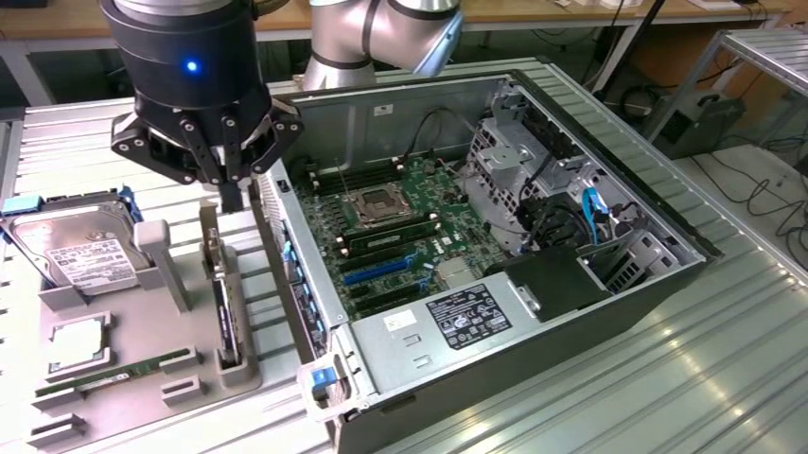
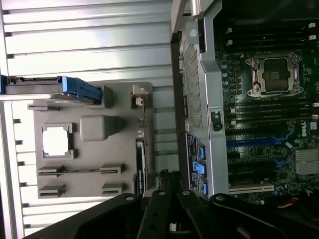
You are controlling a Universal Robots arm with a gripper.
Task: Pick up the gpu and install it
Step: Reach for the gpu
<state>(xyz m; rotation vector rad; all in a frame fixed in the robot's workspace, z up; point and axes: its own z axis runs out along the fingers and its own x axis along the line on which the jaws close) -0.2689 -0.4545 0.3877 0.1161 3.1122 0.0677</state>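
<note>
Pick-up seemed in hand: the pincer [image 1: 231,197], closed on nothing, hung above the gpu [image 1: 225,312], which stood on edge in the grey holder [image 1: 158,326] at the pincer's 6 o'clock, ungrasped. A grasp would call for parted jaws squared to its thin top edge.

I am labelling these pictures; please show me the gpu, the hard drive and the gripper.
gpu [image 1: 225,317], exterior view, dark upper edge.
hard drive [image 1: 83,257], exterior view, white label.
gripper [image 1: 231,202], exterior view, between fingertips.
</note>
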